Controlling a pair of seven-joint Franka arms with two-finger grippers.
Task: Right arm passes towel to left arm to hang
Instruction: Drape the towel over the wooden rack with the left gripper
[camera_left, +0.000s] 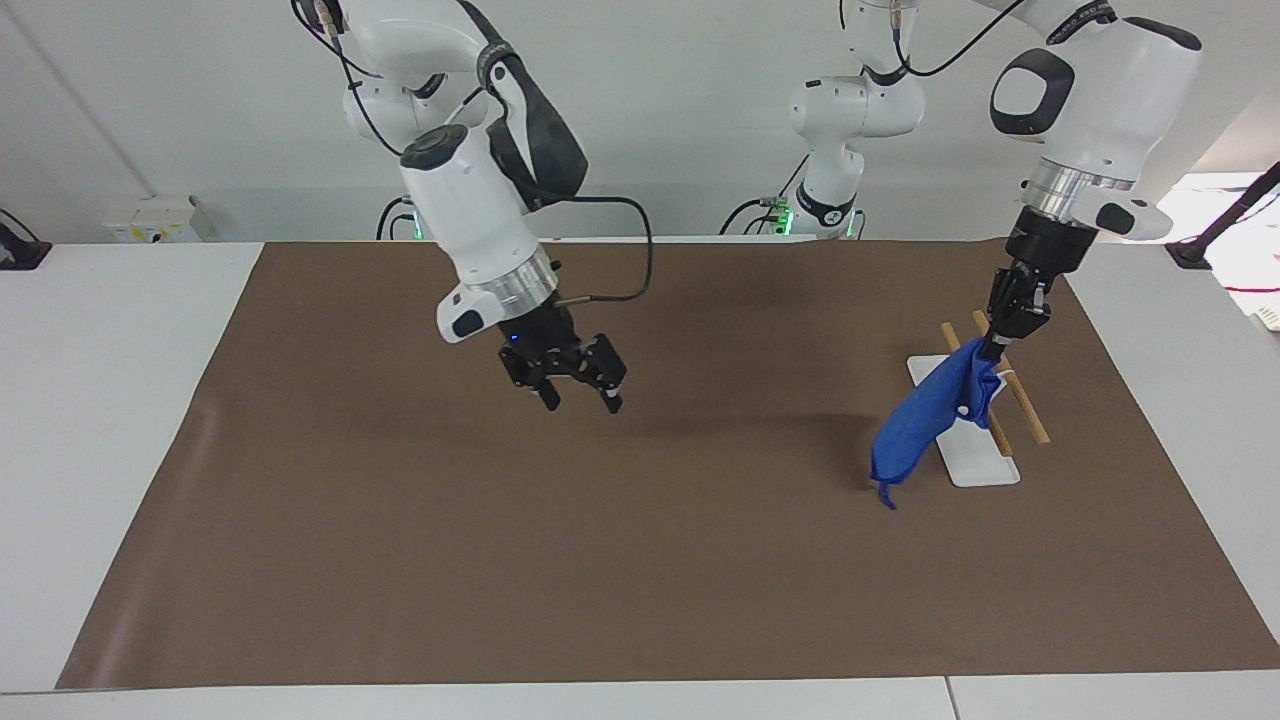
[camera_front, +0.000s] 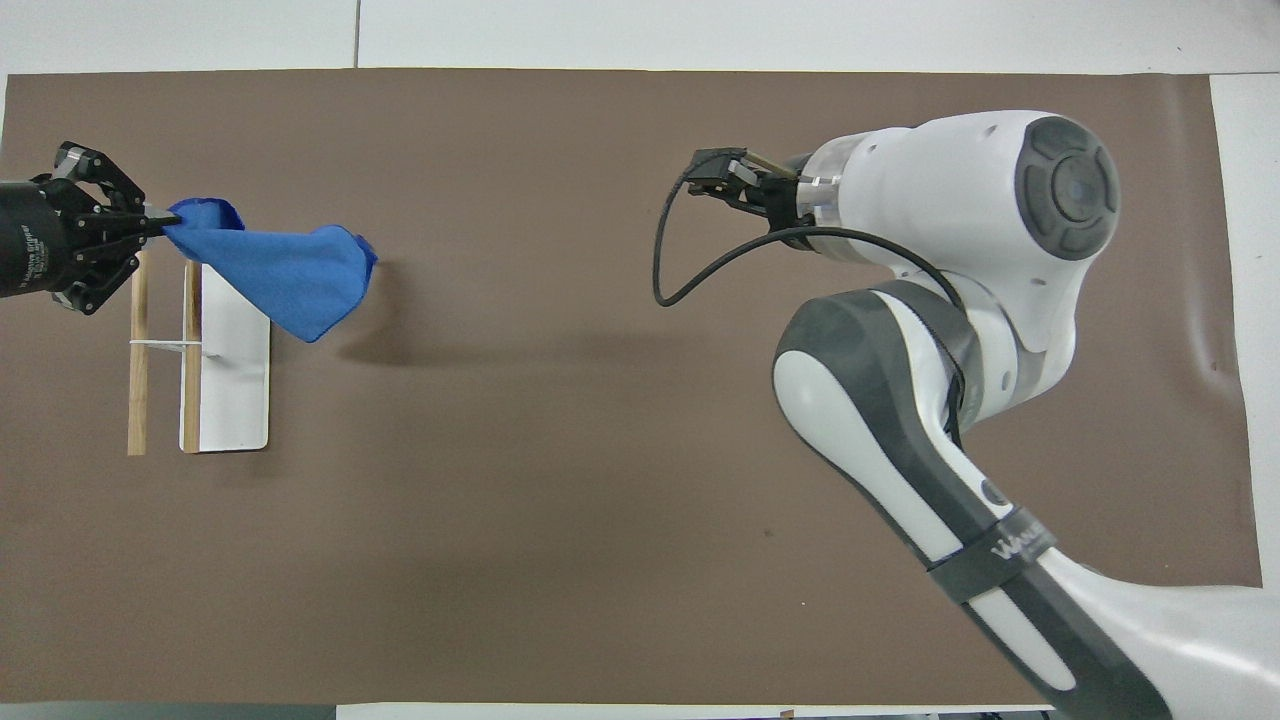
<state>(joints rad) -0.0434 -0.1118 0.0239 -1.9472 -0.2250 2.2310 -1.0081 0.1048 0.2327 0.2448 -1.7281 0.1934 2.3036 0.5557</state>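
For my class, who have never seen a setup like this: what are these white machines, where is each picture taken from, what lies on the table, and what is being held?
These are two white robot arms, each ending in a black two-finger pincer. One picture looks across the table at the robots; the other looks steeply down from above their end.

A brown mat covers the table. On it, toward the left arm's end, lies a small rack: a white base with two wooden rods.

The left pincer is shut on one corner of a blue towel, which hangs down over the rack. The right pincer is open and holds nothing, raised over the bare mat.
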